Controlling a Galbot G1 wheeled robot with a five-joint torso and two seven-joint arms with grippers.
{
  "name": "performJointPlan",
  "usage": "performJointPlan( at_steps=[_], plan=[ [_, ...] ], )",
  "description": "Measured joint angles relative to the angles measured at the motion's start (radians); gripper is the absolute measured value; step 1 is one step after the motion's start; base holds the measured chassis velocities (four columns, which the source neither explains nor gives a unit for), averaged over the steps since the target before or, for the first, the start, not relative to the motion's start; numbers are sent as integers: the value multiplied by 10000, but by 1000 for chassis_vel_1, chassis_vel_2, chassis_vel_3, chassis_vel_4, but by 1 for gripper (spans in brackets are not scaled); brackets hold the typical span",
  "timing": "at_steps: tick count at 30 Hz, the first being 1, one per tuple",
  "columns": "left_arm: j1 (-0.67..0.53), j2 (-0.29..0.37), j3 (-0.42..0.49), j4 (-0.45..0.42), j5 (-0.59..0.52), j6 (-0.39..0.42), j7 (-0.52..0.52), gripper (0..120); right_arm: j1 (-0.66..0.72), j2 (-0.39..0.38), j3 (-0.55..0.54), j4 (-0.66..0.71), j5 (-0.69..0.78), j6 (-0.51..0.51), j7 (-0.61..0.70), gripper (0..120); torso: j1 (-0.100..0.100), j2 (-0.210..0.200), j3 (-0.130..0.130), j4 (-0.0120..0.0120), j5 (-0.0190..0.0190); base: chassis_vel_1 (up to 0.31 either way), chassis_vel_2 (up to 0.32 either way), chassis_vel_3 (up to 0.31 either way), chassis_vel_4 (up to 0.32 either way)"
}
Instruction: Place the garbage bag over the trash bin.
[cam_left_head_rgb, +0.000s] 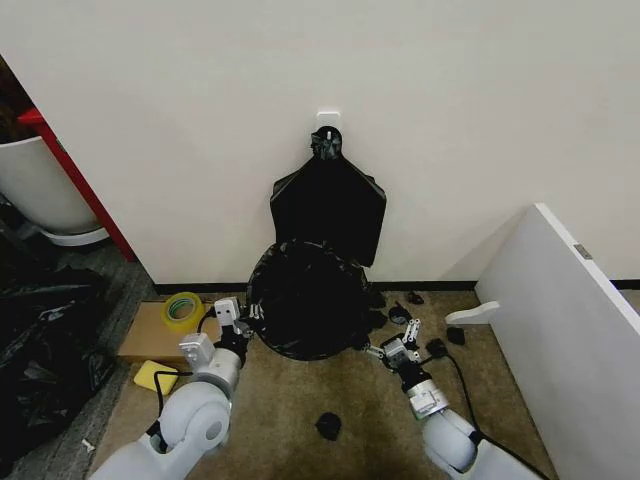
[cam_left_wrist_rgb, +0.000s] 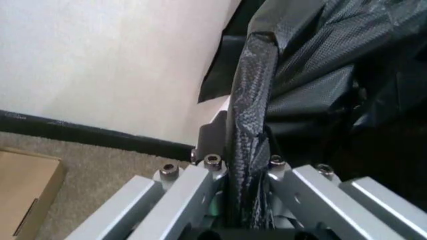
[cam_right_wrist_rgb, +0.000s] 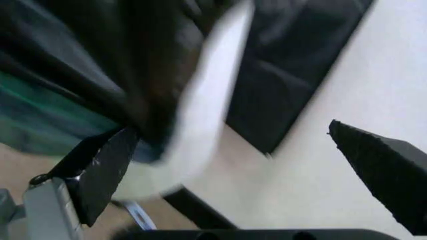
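Observation:
The garbage bag (cam_left_head_rgb: 305, 300), glossy and crinkled, drapes over the trash bin against the wall and hides it in the head view. At the bag's left edge my left gripper (cam_left_head_rgb: 248, 316) is shut on a fold of it. The left wrist view shows that fold as a twisted strip of garbage bag (cam_left_wrist_rgb: 252, 100) pinched in the left gripper (cam_left_wrist_rgb: 243, 167). My right gripper (cam_left_head_rgb: 386, 350) is open at the bag's right side. In the right wrist view the right gripper (cam_right_wrist_rgb: 230, 130) stands wide open beside the trash bin (cam_right_wrist_rgb: 207, 110), whose white wall shows below the black film.
Flat black bags (cam_left_head_rgb: 328, 205) hang from a wall hook above the bin. A cardboard box (cam_left_head_rgb: 150, 335) with a tape roll (cam_left_head_rgb: 182, 307) and a yellow sponge (cam_left_head_rgb: 152, 375) lie left. A white panel (cam_left_head_rgb: 570, 300) stands right. Black scraps (cam_left_head_rgb: 328, 425) dot the carpet.

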Motion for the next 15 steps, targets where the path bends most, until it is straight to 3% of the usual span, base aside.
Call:
performJointPlan(
  at_steps=[3,7,11,15],
  plan=[
    [7,4,4,0,0,-5,6,1,-7,0,108,-221,-173,732,-68,100,0,0,0,2,1,0,0,0,0],
    [19,7,37,15,18,-26,46,1,-68,7,457,-313,190,733,254,100,0,0,0,1,0,0,0,0,0],
    [60,35,175,265,309,-307,304,1,-421,-82,756,650,2632,658,682,100,0,0,-1,0,0,0,0,0,0],
    [104,35,265,369,416,-377,336,1,-640,-242,746,1629,4040,512,926,100,0,0,-1,2,0,0,0,0,0]
  ],
)
